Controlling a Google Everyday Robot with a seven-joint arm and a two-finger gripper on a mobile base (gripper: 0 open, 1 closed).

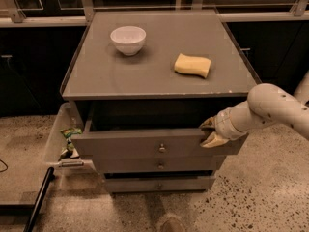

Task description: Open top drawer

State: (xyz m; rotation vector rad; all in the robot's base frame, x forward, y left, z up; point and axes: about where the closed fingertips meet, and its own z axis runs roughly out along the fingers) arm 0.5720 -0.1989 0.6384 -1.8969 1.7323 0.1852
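The top drawer (125, 143) is the widest grey front, with a small round metal knob (162, 148) at its centre. It stands pulled out a little from the grey cabinet, with a dark gap showing behind its upper edge. My gripper (208, 131) is at the drawer's right end. One pale fingertip sits above the front's top edge and the other lies against the face, so the fingers straddle the edge. My white arm (270, 109) reaches in from the right.
Two narrower drawer fronts (159, 166) sit below. On the cabinet top (159, 76) are a white bowl (128, 39) and a yellow sponge (192, 65). A clear bin (65, 139) with packets hangs at the cabinet's left. A dark bar (39, 197) lies on the speckled floor.
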